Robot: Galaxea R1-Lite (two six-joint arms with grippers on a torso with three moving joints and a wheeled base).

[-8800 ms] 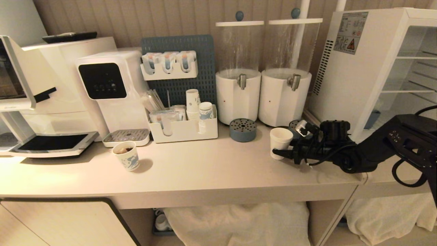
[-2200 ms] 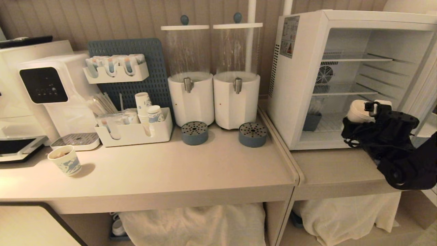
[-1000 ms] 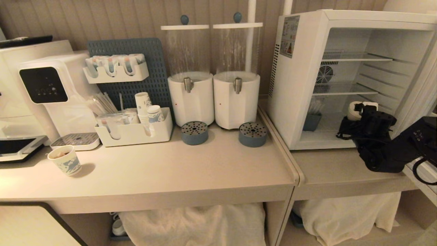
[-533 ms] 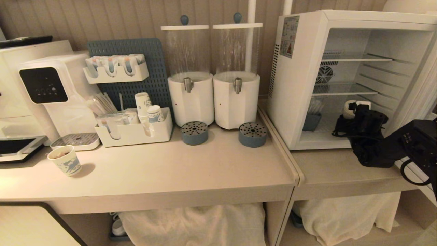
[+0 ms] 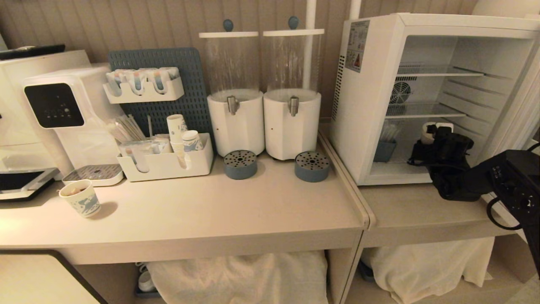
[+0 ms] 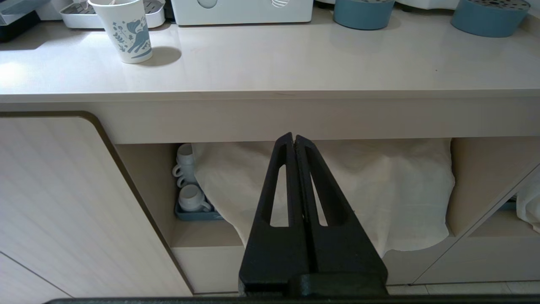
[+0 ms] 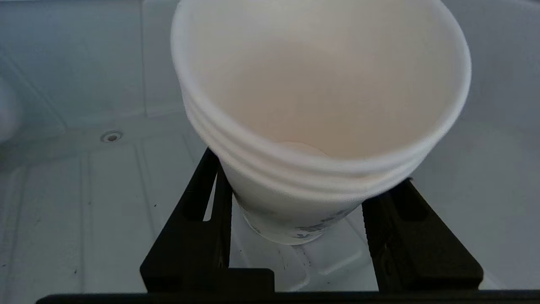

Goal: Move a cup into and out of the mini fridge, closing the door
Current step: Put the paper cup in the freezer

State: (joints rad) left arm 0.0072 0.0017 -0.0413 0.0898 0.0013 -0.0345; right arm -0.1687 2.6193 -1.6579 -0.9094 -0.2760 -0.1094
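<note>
The mini fridge (image 5: 371, 105) stands open at the right of the counter. Its door (image 5: 521, 101) is swung out along the right edge of the head view. My right gripper (image 5: 434, 136) reaches into the bottom compartment, shut on the cup (image 5: 429, 131). In the right wrist view the white cup (image 7: 320, 105) stands upright between the black fingers (image 7: 202, 219), its base low over the fridge's white floor (image 7: 84, 211); I cannot tell whether it touches. My left gripper (image 6: 294, 137) is parked shut below the counter's front edge, holding nothing.
Wire shelves (image 5: 426, 112) cross the fridge above the cup, and a small blue-grey bin (image 5: 384, 150) sits at its left inside. On the counter are two drink dispensers (image 5: 236, 122), a stack of cups (image 5: 177, 131) and a short blue-printed cup (image 5: 80, 198).
The view swung from the counter to the fridge as my right gripper carried the cup over. In the last second the gripper and cup have moved deeper into the bottom compartment. The left arm is still.
</note>
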